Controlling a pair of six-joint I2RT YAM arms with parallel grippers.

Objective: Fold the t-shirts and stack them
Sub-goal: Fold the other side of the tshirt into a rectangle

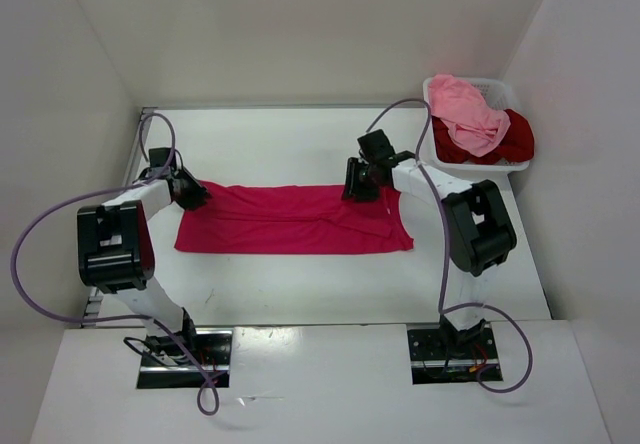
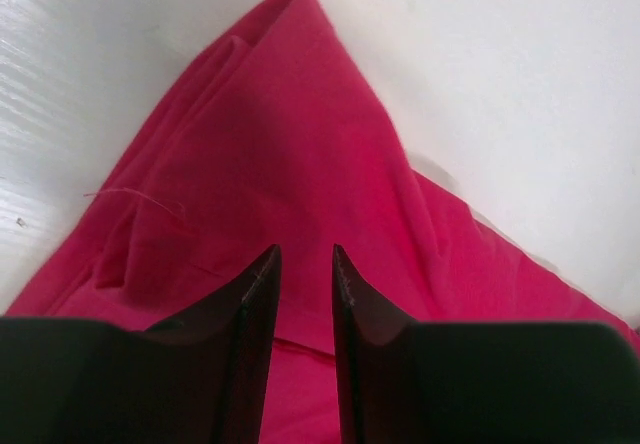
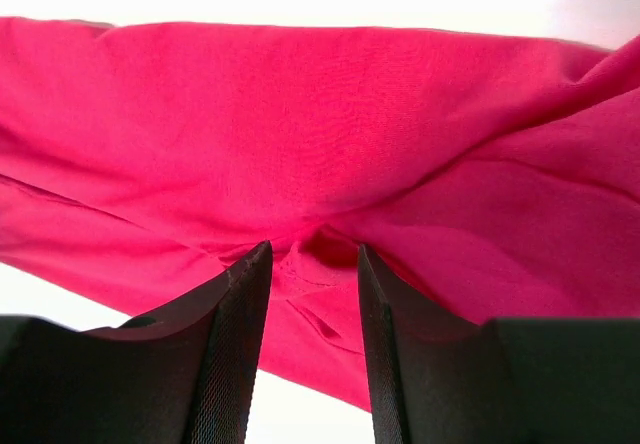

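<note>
The bright crimson-pink t-shirt [image 1: 295, 219] lies flat on the table, folded into a long band. My left gripper [image 1: 190, 192] is at the band's far left corner. In the left wrist view its jaws [image 2: 305, 254] stand a little apart over smooth cloth [image 2: 290, 134]. My right gripper [image 1: 360, 186] is at the band's far edge, right of the middle. In the right wrist view [image 3: 312, 254] a puckered bunch of the shirt [image 3: 320, 134] sits between its fingertips. The light pink shirt [image 1: 468, 112] and the dark red shirt [image 1: 505, 139] lie in the basket.
A white mesh basket [image 1: 495, 88] stands at the far right corner of the table, against the right wall. White walls close in the left, back and right sides. Purple cables loop off both arms.
</note>
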